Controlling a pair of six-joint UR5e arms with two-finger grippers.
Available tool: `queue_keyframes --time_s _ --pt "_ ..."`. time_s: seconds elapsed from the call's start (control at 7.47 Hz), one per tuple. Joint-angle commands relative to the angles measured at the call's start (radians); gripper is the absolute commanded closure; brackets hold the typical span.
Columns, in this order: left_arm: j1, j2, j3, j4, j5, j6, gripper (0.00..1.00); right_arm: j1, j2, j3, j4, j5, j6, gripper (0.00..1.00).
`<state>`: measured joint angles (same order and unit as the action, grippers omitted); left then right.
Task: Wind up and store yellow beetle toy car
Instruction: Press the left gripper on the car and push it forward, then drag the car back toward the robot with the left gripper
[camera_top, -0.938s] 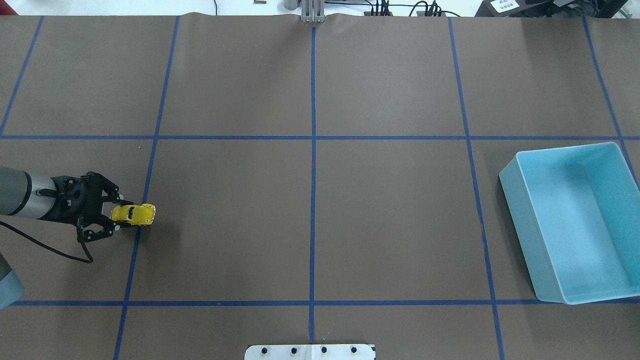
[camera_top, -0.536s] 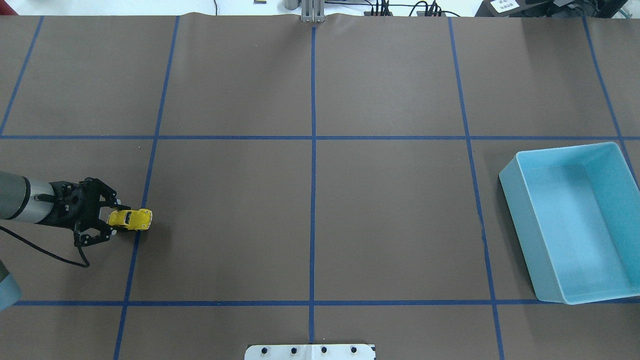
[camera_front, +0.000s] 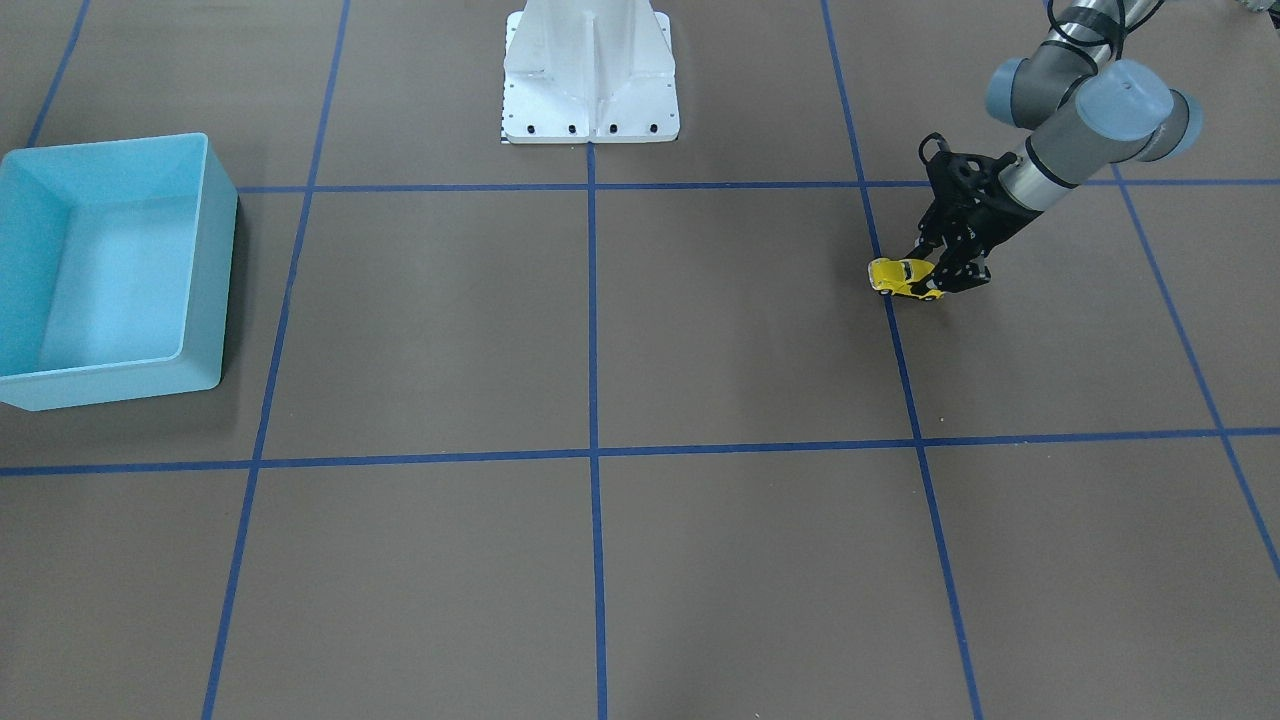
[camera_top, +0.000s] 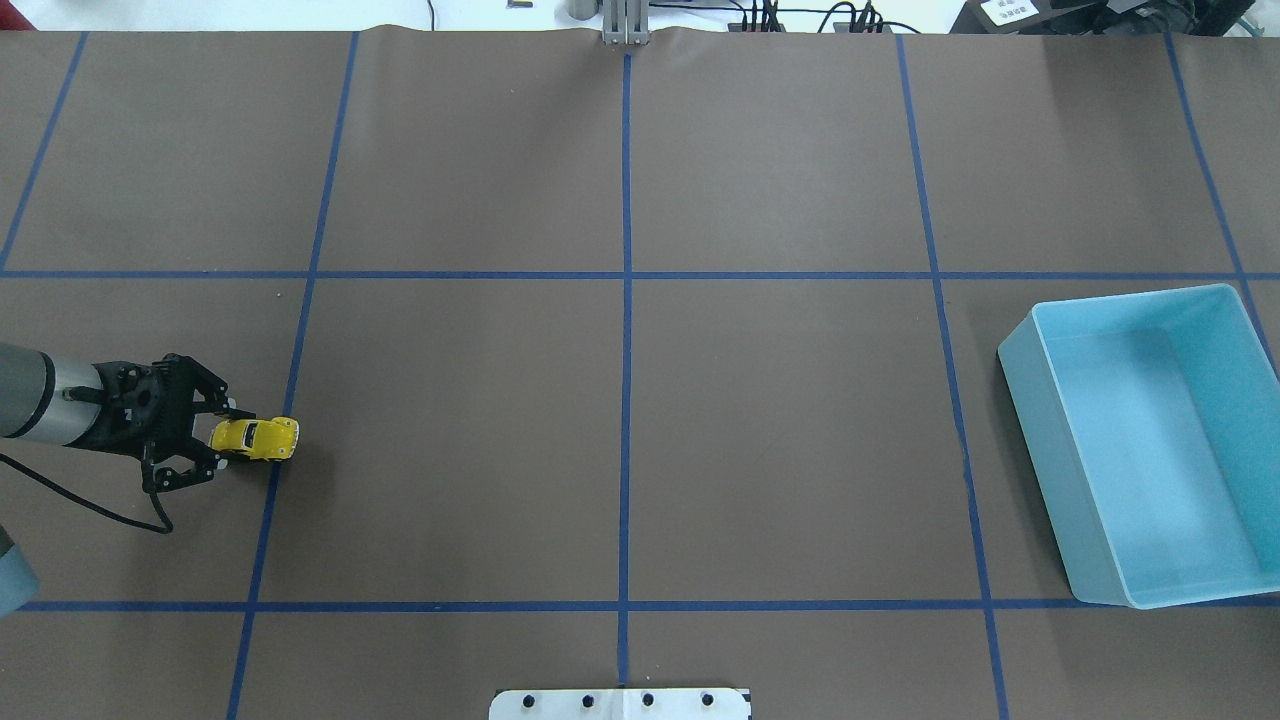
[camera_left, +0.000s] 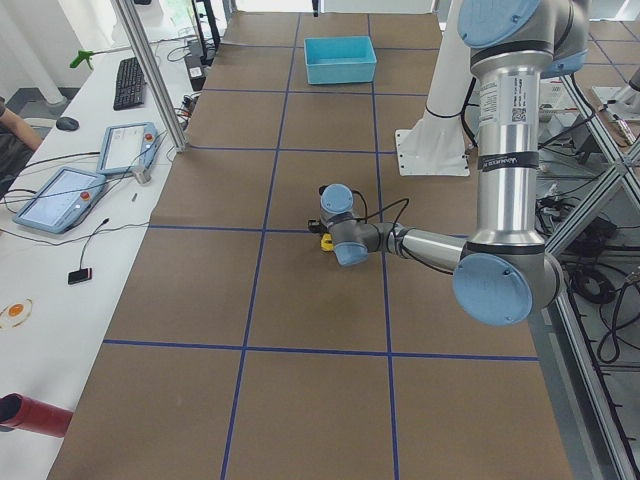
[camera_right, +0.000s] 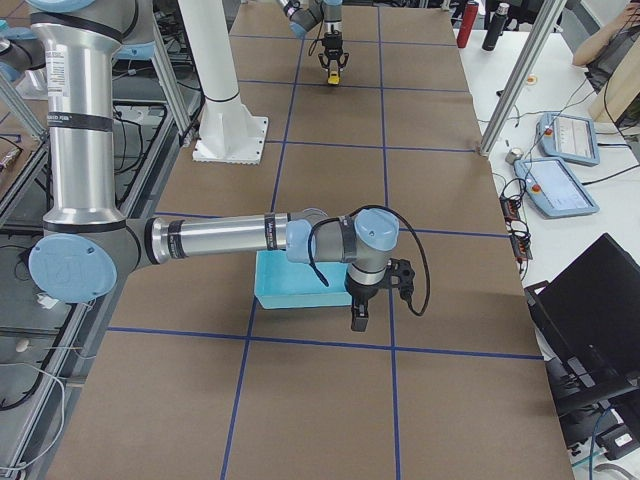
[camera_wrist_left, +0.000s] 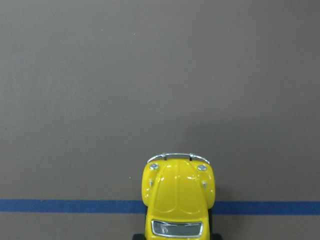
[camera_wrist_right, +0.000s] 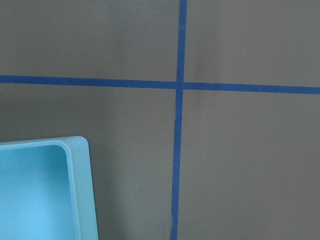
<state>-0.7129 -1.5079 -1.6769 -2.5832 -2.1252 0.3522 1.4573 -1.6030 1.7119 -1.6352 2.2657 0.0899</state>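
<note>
The yellow beetle toy car (camera_top: 256, 438) stands on its wheels on the brown table at the left, across a blue tape line. My left gripper (camera_top: 224, 441) is shut on its rear end, reaching in low from the left edge. From across the table the car (camera_front: 899, 277) shows with the left gripper (camera_front: 936, 279) behind it. The left wrist view holds only the car's bonnet and front bumper (camera_wrist_left: 179, 195), pointing away from me. My right gripper (camera_right: 357, 318) hangs by the near end of the light blue bin (camera_right: 290, 292), wide open.
The light blue bin (camera_top: 1032, 440) sits empty at the table's right, far from the car; one corner (camera_wrist_right: 82, 190) shows in the right wrist view. Blue tape lines grid the brown surface. The white robot base (camera_front: 590, 70) stands at the table's robot side.
My left gripper has drawn the car back to the left along the table, a short way in each frame. The bin has not moved.
</note>
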Motion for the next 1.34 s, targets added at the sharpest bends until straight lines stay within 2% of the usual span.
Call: queue_keyframes --time_s 0.0,0.13,1.21 --pt "-0.026 0.018 0.005 0.0 -0.024 0.022 0.9 0.0 0.0 0.0 0.0 0.0 0.001 0.0" --pt "-0.052 0.034 0.011 0.003 -0.038 0.093 0.9 0.0 0.0 0.0 0.0 0.0 0.001 0.0" --pt "-0.105 0.041 0.069 0.001 -0.104 0.133 0.9 0.0 0.0 0.0 0.0 0.0 0.001 0.0"
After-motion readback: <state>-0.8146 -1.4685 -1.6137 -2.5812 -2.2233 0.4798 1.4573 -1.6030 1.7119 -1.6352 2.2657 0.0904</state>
